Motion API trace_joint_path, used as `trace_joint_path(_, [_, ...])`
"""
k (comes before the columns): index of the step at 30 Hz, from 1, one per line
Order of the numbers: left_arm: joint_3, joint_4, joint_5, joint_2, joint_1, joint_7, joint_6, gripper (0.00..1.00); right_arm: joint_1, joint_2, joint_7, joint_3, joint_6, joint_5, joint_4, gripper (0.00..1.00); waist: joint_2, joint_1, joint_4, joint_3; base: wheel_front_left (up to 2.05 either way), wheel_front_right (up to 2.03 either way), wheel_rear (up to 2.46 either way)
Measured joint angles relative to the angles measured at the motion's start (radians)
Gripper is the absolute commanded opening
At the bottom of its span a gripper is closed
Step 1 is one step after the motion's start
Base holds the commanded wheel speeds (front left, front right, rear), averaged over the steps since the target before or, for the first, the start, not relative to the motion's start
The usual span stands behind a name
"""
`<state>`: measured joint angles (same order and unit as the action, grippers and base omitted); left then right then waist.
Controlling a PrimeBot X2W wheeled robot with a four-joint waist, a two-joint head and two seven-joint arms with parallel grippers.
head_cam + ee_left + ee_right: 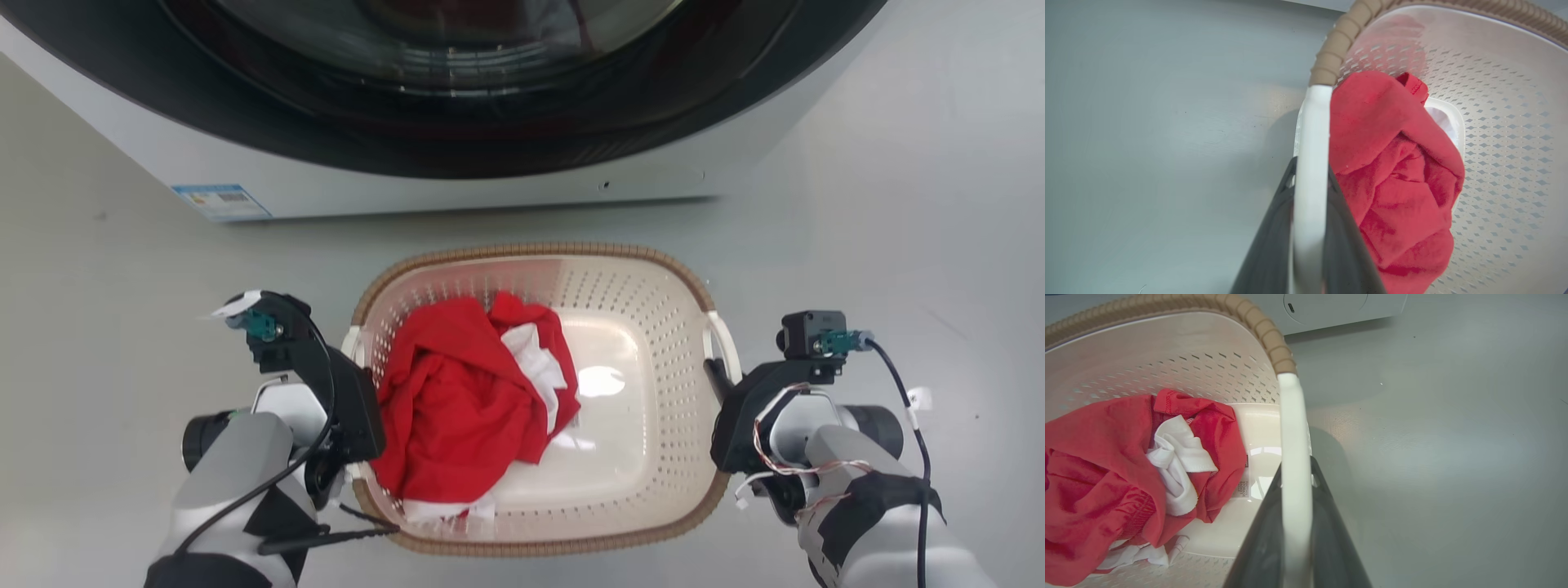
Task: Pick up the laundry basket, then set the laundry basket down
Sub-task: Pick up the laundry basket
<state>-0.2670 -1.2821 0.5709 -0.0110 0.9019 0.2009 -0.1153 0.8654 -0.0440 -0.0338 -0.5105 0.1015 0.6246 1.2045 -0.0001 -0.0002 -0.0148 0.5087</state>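
The laundry basket (531, 248) sat over the pale grey floor (98, 286), just in front of the front-loading washing machine (457, 181) and centred between the two arms; whether its base touched the floor could not be told. Its cream perforated walls rose to a brown woven-look rim, with a white handle on each short side. Inside, a crumpled red garment (465, 400) filled the robot's left half, with a white cloth (535, 363) tucked into its folds and more white fabric showing under its near edge. The right half of the glossy bottom lay bare, with a small printed label (1243, 482) beside the red cloth. The left gripper (1311, 167) was clamped on the left handle (1312, 122), one dark finger pressed on either side of the white bar. The right gripper (1296, 463) gripped the right handle (1290, 416) in the same manner, its fingers closed against the bar. Behind the basket stood the washer's white front with its dark round door (490, 90) and a blue sticker (220, 201) near its lower left corner.
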Motion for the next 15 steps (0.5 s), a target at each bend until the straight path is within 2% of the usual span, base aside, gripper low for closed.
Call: trace_joint_path(15, [0.01, -0.008, 0.04, 0.01, -0.112, 0.07, 0.0, 0.0, -0.083, 0.01, -0.058, -0.006, 0.013, 0.02, 0.056, 0.0, 0.0, 0.0, 0.0, -0.166, 0.0, 0.0, 0.0])
